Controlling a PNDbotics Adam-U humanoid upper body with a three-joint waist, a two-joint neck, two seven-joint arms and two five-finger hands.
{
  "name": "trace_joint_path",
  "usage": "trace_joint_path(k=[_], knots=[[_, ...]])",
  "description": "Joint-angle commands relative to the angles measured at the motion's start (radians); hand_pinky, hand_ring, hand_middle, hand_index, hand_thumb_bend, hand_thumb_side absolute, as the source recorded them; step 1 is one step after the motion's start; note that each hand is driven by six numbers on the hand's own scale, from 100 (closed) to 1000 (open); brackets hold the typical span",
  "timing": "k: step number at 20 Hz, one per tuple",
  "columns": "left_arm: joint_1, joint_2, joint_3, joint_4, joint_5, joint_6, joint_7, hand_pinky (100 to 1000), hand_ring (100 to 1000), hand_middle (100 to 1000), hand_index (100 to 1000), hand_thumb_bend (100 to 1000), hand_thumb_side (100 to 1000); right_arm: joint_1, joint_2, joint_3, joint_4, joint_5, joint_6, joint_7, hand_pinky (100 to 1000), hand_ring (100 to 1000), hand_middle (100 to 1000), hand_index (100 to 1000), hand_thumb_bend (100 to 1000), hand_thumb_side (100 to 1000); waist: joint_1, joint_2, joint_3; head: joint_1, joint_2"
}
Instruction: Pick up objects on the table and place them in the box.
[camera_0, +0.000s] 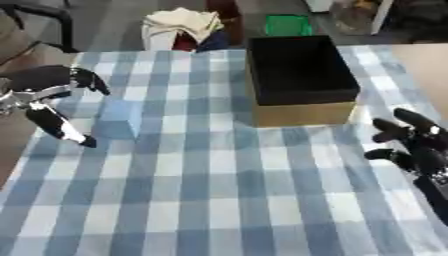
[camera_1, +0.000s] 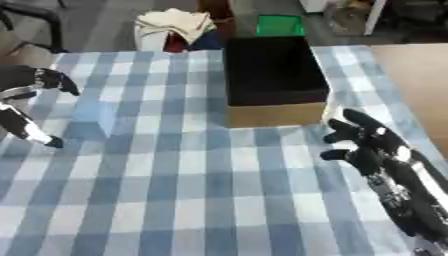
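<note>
A blue-and-white checked cloth covers the table, running from the near edge up to the far side, where a grey floor shows beyond it. On that floor stand a heap of pale fabric over something red and dark, a green container and, at the far left, part of a dark chair. To the right of the cloth lies a bare tan surface. The box — cardboard outside, black within, open at the top — sits on the far right half of the cloth. A pale blue block stands on the left side of the cloth, well apart from the box and hard to tell from the checks. The left hand comes in from the left edge just beside the block, fingers and thumb spread wide apart, holding nothing — whether it touches the block cannot be told. The right hand hovers at the near right, fingers relaxed and pointing left, empty.
</note>
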Motion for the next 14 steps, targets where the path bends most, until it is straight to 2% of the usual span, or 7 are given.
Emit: trace_joint_path(k=[1, 14], knots=[[-0.025, 0.014, 0.010, 0.008, -0.015, 0.001, 0.026, 753, 754, 773, 837, 753, 502, -0.006, -0.011, -0.001, -0.013, -0.002, -0.001, 0.003, 748, 1000, 705, 963, 102, 546, -0.001, -0.013, -0.001, 0.003, -0.010], [-0.062, -0.033, 0.021, 0.101, -0.072, 0.001, 0.117, 748, 740, 758, 830, 715, 465, -0.007, -0.007, 0.000, -0.010, 0.001, 0.000, 0.006, 749, 1000, 705, 964, 100, 551, 0.000, -0.008, -0.009, 0.007, -0.008]])
